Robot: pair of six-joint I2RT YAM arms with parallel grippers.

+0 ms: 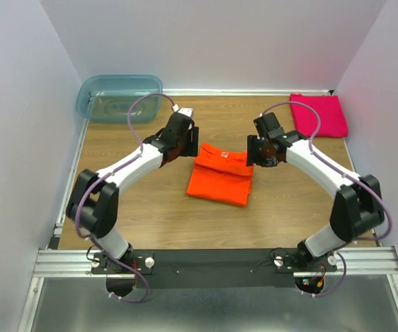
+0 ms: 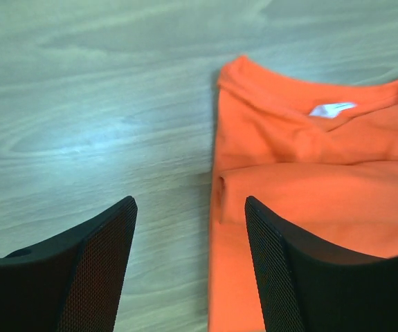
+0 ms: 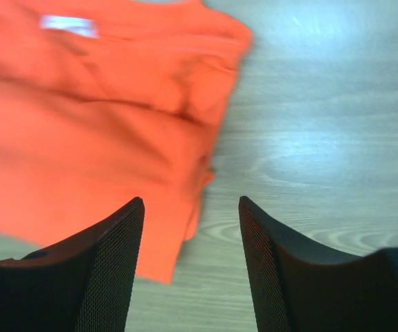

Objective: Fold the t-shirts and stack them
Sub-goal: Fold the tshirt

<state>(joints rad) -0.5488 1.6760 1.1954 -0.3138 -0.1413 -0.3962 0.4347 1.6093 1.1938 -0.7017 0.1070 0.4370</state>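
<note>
Closest to me is the mounting rail with both arm bases on it, and beyond it the wooden table. The orange t-shirt lies mid-table, folded to a slightly skewed rectangle with its collar towards the back. The magenta t-shirt sits folded in the far right corner, well apart from it, and a blue-green tub fills the far left corner.

The left gripper hovers at the orange shirt's left edge, jaws wide apart and holding nothing. The right gripper does the same at the right edge, also spread and empty.

My worry is the carry to the pink one. If either claw pinches only the top layer, the fold will likely fall open on the lift. The right wrist view is blurred, so I can't tell how many layers lie at that edge. Uneven lifting could drag the bundle crooked, and the white neck label shows the collar is loose enough to snag
</note>
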